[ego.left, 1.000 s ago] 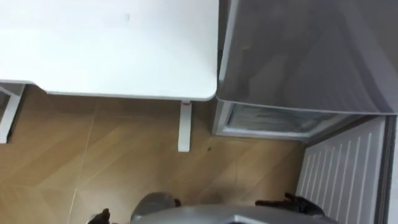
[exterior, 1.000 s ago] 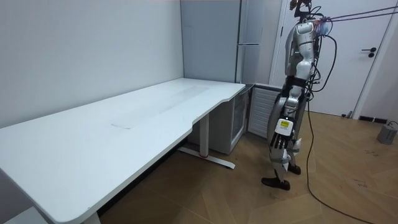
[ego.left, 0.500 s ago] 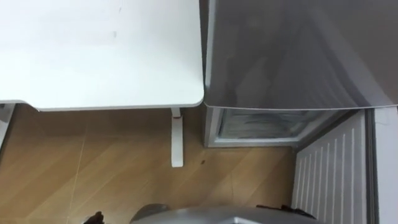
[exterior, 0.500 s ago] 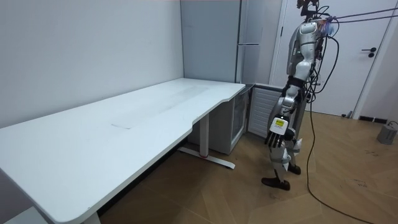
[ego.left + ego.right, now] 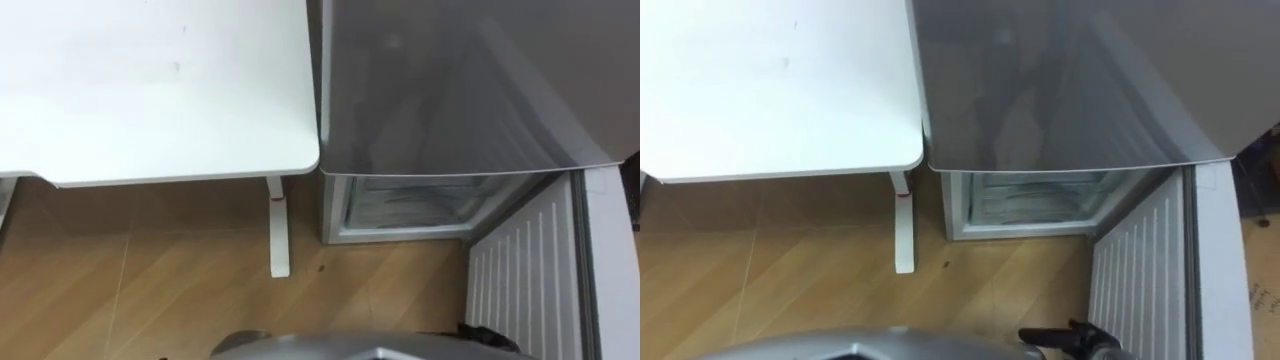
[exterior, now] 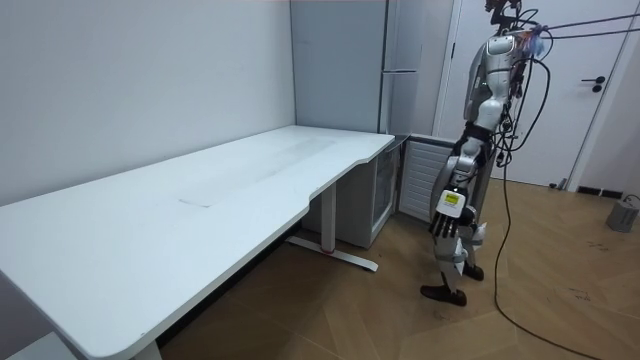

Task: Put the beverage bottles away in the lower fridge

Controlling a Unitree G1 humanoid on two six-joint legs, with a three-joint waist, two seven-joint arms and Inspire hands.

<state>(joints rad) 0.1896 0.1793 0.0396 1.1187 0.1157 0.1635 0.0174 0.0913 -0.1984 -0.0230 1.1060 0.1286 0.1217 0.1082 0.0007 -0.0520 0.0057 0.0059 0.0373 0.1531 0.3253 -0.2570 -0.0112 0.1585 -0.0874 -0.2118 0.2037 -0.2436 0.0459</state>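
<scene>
Left hand (image 6: 447,212) hangs slack and empty at the robot's side; right hand (image 5: 1068,340) is a dark shape, open and holding no drink. Ahead, the lower fridge (image 5: 410,200) stands open beside the counter (image 5: 150,90). Its door (image 5: 515,270) juts near the right arm; a step could clip it.

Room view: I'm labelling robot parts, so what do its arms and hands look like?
The left arm is silver-grey metal with darker joints. The left hand is black, with a small pale tag on its back. The right hand looks dark too, at the right eye view's lower edge.
</scene>
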